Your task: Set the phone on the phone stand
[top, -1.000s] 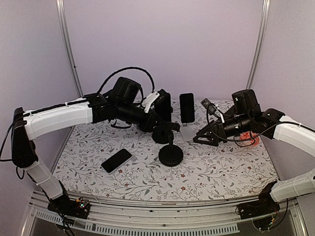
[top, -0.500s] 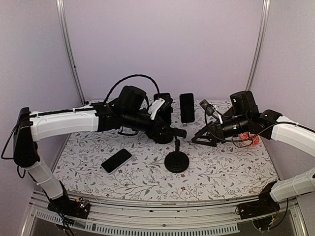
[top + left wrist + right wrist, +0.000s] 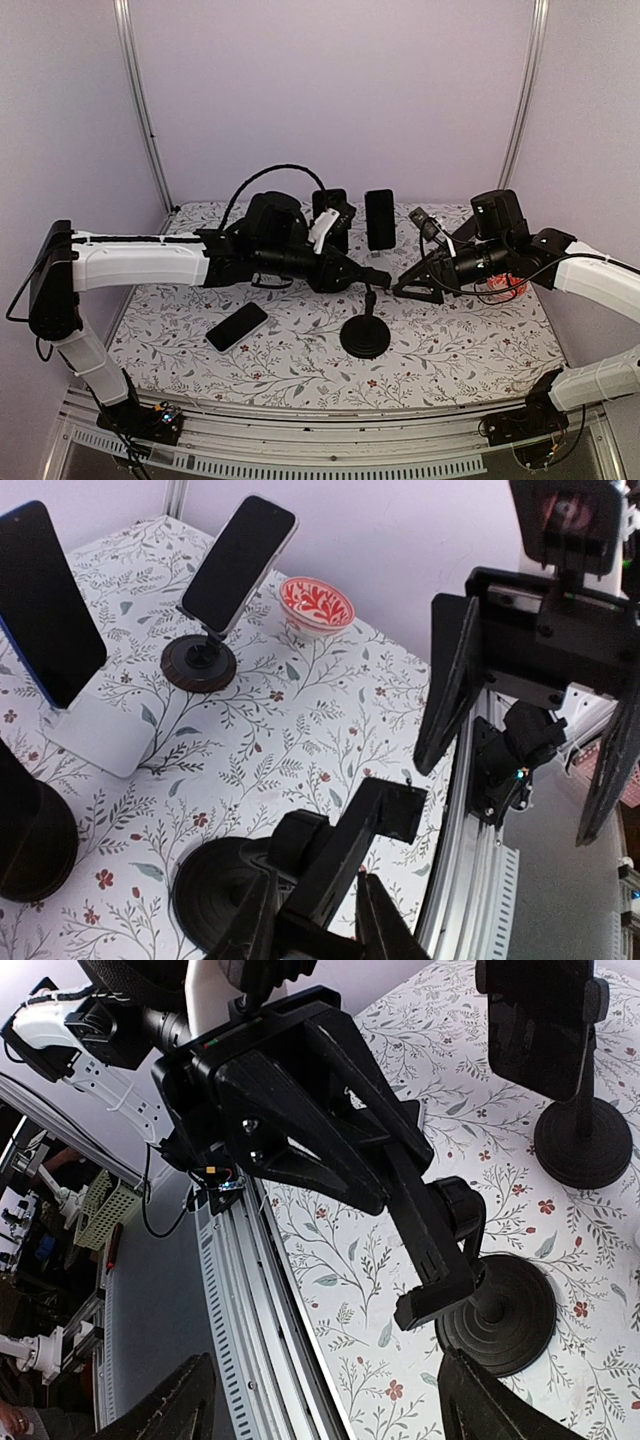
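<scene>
Rightward and nearer slid the black phone stand (image 3: 365, 336), carried by the left gripper (image 3: 358, 274) clamped on its cradle, while the right gripper (image 3: 412, 287) hung open beside it and the phone (image 3: 237, 326) lay flat on the table (image 3: 450, 345), untouched.

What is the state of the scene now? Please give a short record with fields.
phone: flat on the table, left of the phone stand, untouched
phone stand: upright, gripped at its top holder
left hand: shut on the phone stand
right hand: open, empty, right of the phone stand
task: phone not yet on the phone stand
</scene>
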